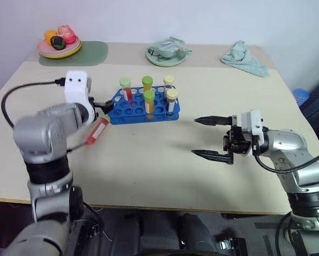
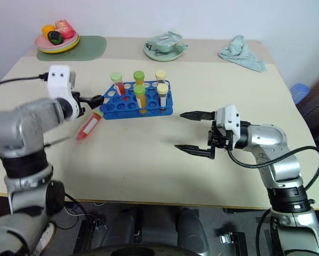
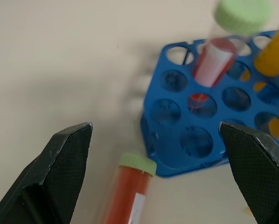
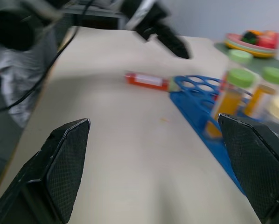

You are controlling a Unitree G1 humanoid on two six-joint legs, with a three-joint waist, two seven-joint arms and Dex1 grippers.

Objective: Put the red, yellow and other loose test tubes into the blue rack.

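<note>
Beige table [image 1: 159,160] set against a pale wall carries all items. Along the far edge: a green mat [image 1: 74,53] with a plate of toy fruit [image 1: 59,42] at the far left corner, a pale green dish [image 1: 167,52] holding crumpled material near the middle, and a teal cloth [image 1: 244,57] toward the far right corner.

Blue rack [image 1: 141,106] sits left of the table's centre, toward the far side. Five capped tubes stand upright in it: a red tube with green cap [image 1: 126,89], two yellow-orange tubes with green caps [image 1: 149,101], and two cream-capped tubes [image 1: 172,98] at the rack's right end.

One loose red test tube [image 2: 89,126] lies on its side on the table, just beside the rack's near left corner, green cap toward the rack; whether cap and rack touch cannot be determined.

Left gripper [image 3: 158,154] is above this tube, fingers spread wide, holding nothing. Right gripper [image 1: 212,137] hovers over open table right of the rack, well apart from it, pointing toward it, fingers spread wide and empty.

A black cable [image 1: 21,96] loops over the table's left edge beside the left arm.
</note>
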